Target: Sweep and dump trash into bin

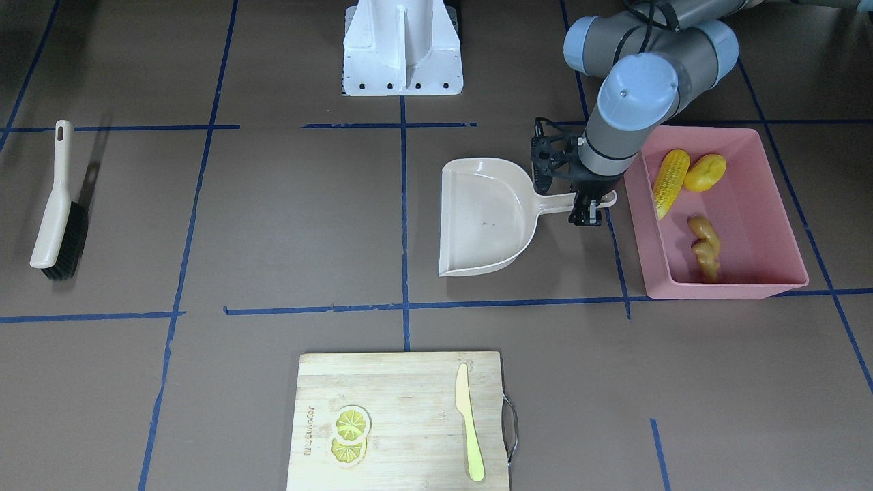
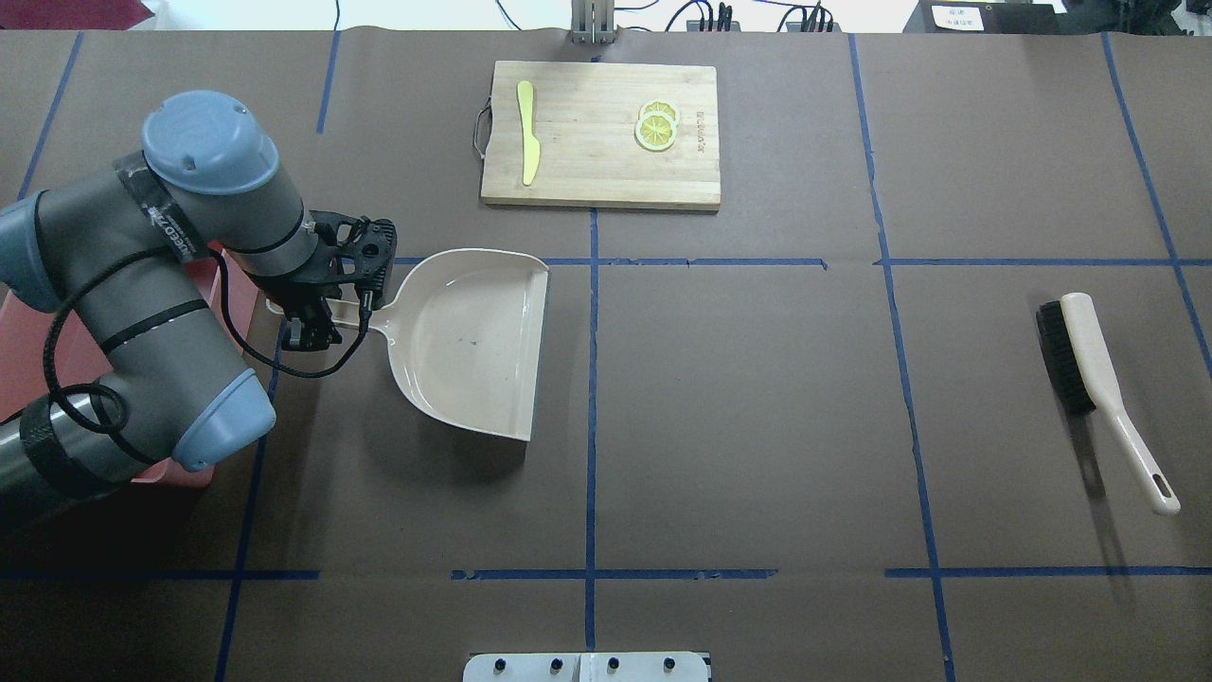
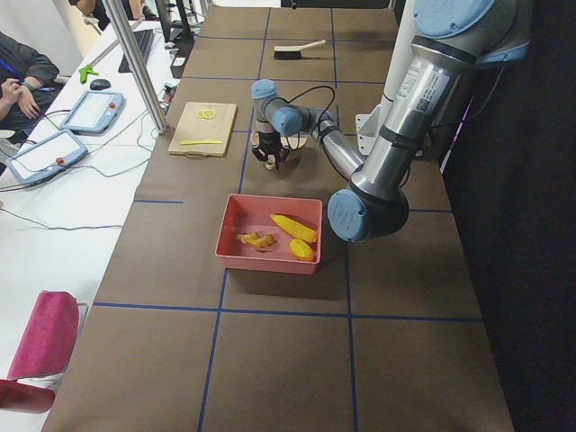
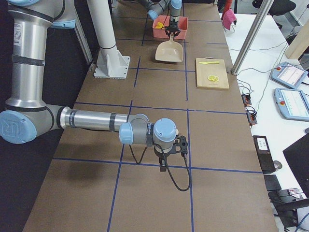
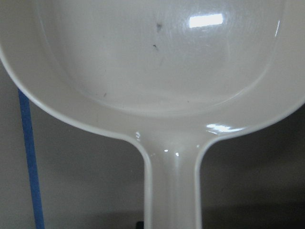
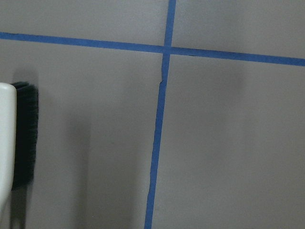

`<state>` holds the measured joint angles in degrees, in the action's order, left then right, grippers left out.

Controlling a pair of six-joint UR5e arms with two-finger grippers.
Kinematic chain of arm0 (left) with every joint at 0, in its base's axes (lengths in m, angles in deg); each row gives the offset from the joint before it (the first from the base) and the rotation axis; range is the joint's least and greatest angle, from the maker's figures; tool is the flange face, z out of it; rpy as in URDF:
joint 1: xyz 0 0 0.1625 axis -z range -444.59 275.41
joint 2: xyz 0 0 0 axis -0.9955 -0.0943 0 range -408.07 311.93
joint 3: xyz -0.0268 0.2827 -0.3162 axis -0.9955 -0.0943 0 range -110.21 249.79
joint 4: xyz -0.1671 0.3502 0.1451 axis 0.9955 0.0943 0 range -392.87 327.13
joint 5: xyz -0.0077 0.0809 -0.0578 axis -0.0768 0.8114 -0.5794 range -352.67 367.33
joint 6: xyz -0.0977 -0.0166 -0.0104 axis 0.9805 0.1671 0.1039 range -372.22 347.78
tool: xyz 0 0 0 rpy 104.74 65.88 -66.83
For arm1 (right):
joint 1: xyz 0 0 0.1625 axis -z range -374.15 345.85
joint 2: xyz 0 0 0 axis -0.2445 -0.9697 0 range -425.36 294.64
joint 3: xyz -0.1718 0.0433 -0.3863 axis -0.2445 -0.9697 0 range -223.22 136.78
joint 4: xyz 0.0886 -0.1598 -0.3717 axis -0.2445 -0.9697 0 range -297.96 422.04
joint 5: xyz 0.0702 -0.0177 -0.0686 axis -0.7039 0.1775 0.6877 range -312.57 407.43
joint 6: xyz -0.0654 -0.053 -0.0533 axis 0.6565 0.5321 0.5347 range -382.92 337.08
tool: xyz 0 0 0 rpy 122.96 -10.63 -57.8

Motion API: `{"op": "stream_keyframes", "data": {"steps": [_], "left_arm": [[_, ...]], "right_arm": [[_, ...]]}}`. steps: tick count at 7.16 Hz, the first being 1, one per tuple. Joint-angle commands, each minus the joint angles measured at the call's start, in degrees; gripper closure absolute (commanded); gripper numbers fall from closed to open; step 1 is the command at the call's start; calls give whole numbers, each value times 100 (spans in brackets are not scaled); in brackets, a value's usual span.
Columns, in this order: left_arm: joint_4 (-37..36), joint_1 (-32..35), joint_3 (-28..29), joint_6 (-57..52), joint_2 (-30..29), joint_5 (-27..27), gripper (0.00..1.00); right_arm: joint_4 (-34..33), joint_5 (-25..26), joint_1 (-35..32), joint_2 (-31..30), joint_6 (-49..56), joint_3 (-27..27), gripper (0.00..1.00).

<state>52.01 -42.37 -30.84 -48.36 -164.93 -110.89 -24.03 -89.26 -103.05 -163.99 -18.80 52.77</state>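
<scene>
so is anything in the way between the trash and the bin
Nothing visible. The corn cob, the potato-like lump and the ginger root already lie inside the pink bin. The dustpan is held empty above the table beside the bin, with the left gripper at its handle.

Table (image 2: 757, 426) has a brown cover, gridded with blue tape (image 2: 591, 379). White side desk (image 3: 63, 225) runs alongside, with teach pendants (image 3: 90, 110), loose cables (image 4: 251, 104) and a metal post (image 3: 142, 72). Light is even, shadows soft.
</scene>
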Motion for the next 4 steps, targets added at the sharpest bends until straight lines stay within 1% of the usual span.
{"op": "stream_keyframes", "data": {"steps": [1,4], "left_arm": [[125,-143,131,379,-65,0,89],[142,-310,87,362,-83,0,88]], "right_arm": [[2,-7,-5,19,-8,-2,0],[2,-7,-5,19,-8,-10,0]]}}
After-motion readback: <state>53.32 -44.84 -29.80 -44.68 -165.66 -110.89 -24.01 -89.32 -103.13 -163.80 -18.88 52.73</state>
